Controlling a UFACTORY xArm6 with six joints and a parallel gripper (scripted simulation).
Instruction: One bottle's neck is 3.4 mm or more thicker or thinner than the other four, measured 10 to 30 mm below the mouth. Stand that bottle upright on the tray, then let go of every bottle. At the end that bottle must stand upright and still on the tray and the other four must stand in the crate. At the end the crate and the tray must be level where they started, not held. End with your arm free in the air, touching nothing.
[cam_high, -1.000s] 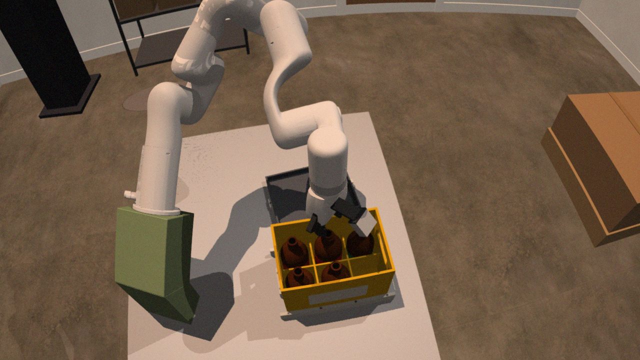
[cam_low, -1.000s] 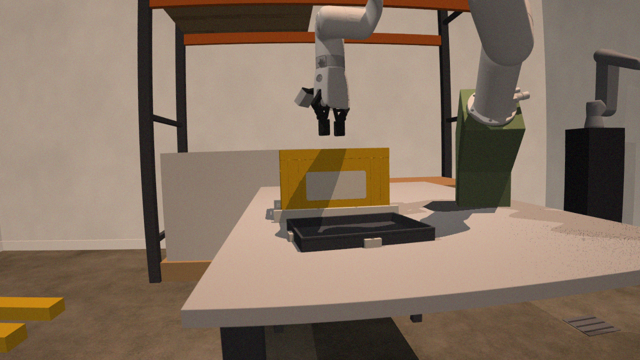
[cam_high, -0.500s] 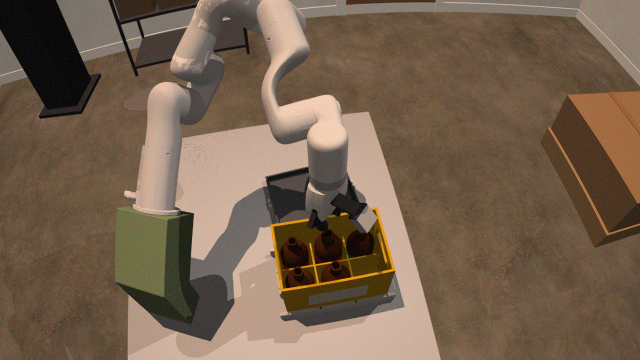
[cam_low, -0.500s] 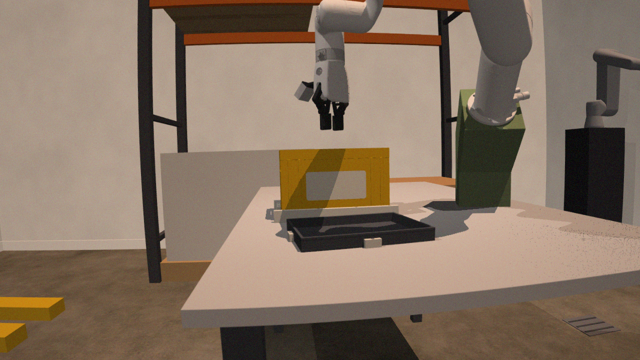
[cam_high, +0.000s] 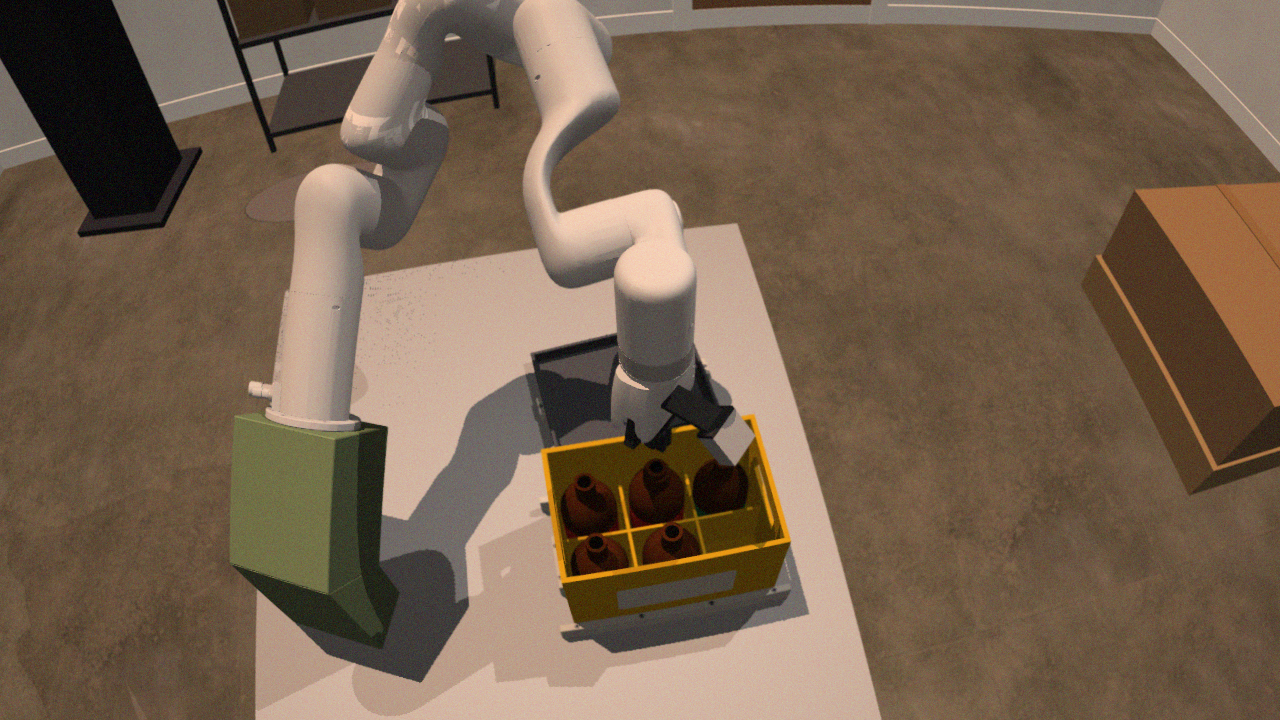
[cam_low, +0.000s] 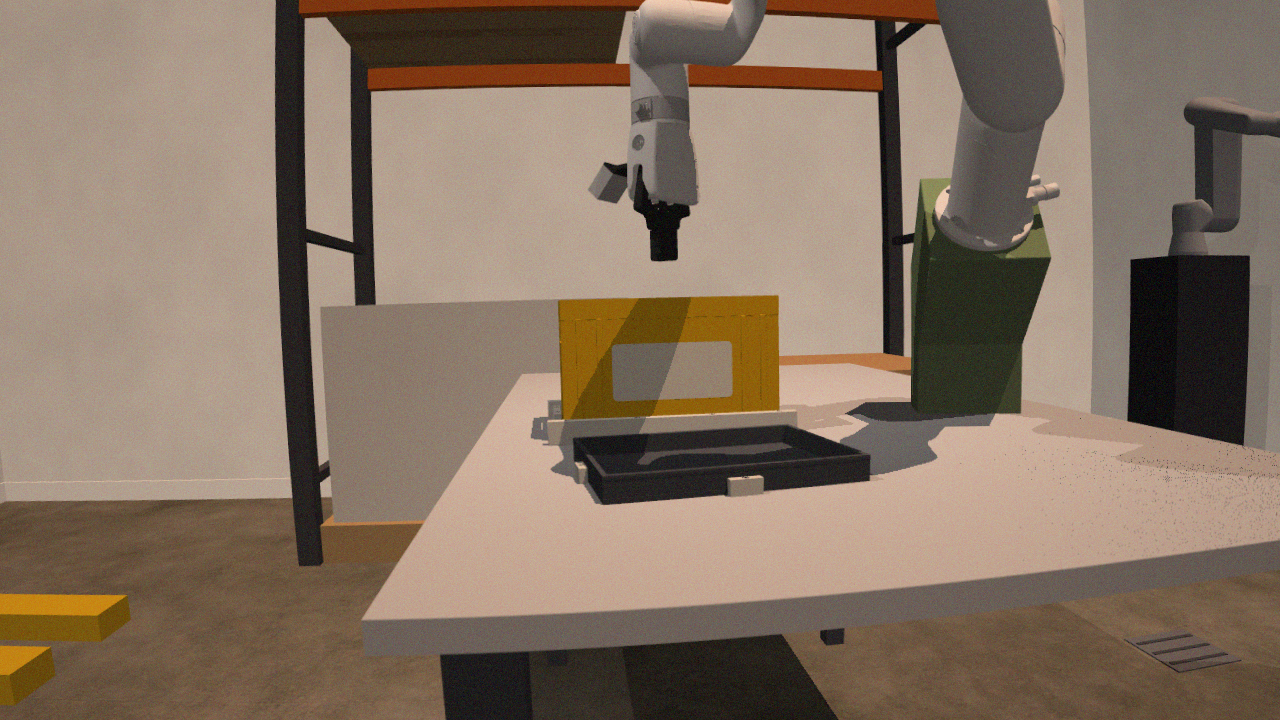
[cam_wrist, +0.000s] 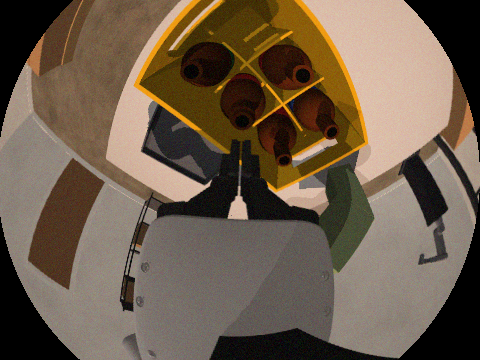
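Ext. view: crate wall hides all bottles; arm's upper links cut off at top.

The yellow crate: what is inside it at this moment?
Five brown bottles stand in the crate, one per compartment; the sixth compartment holds none. The bottles' lower parts are hidden by the walls and dividers.
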